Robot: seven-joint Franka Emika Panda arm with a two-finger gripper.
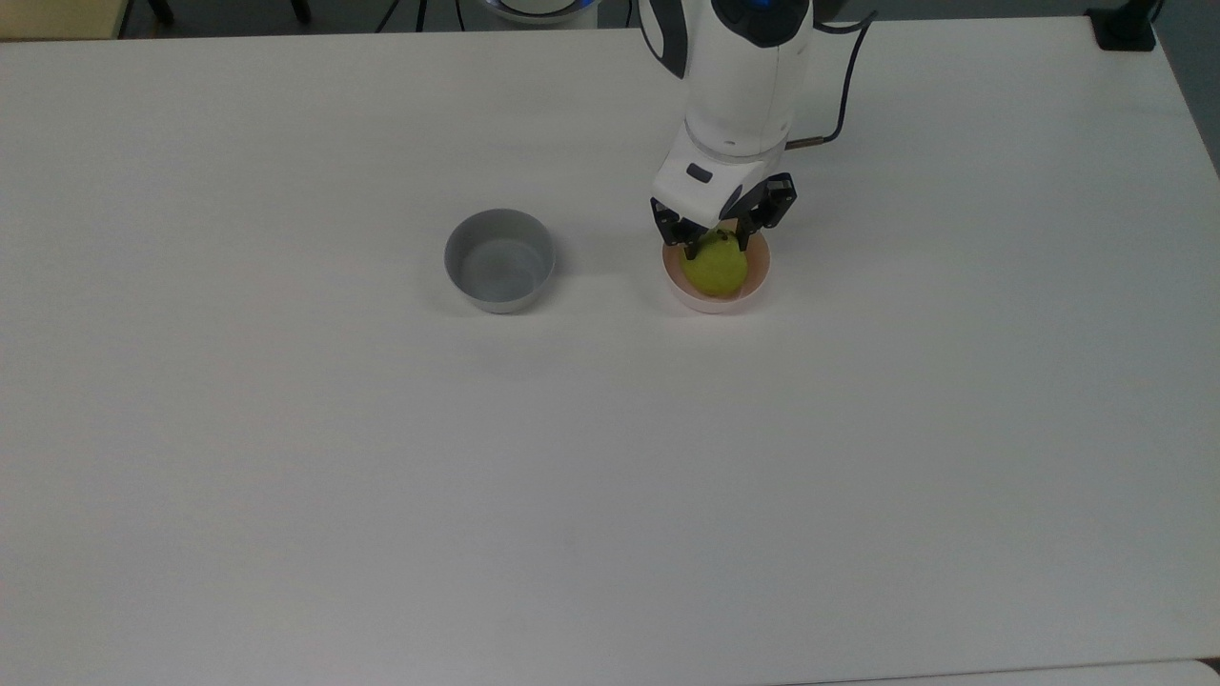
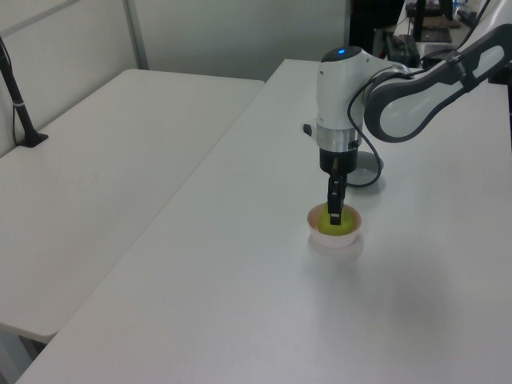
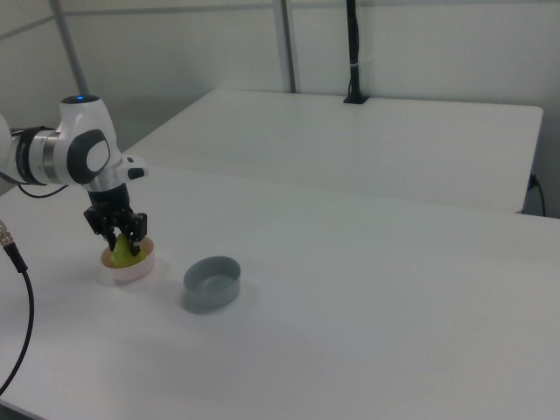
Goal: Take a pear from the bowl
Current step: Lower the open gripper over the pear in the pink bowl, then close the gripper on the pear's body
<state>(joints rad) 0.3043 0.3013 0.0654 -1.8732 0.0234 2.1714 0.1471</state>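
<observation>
The pear sat inside the pale pink bowl on the white tabletop, its dark stem end turned toward the arm in the top view. The gripper had its two black fingers lowered into the bowl, one on either side of the pear's narrower upper part, drawn in close against the fruit; whether they actually pressed on it could not be told for certain. The pear rested low in the bowl, with the bowl itself flat on the tabletop. In the left view the gripper pointed straight down from the white wrist, its fingers reaching into the bowl in front of the pear. In the right view the gripper stood over the bowl, with the pear showing yellow-green between the fingers. A grey bowl of the same size stood apart from the pink one, at the top view's left of it, and in the right view the grey bowl lay to the right view's right of the pink bowl. A black cable looped from the wrist through the air back up to the arm.
</observation>
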